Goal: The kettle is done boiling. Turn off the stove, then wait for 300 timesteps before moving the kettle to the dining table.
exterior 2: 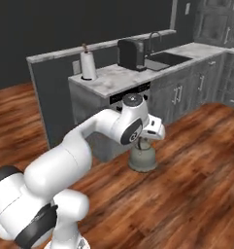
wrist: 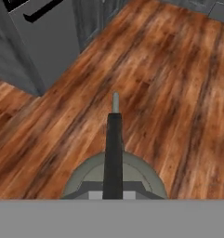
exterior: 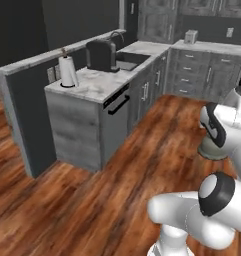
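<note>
The robot's end effector (exterior 2: 143,142) is clamped together on the thin dark arched handle of a small, squat, grey-beige metal kettle (exterior 2: 142,158). The kettle hangs above the brown wooden plank floor (exterior 2: 196,160), near a grey-veined marble worktop (exterior 2: 113,78) carrying a white paper towel roll (exterior 2: 88,64).

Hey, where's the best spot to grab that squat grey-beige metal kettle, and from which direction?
Grip the small squat grey-beige metal kettle by its thin dark arched handle, coming straight down from above. The handle spans the lid as a narrow bar, slim enough for the fingers to close across, while the rounded body looks too wide.
</note>
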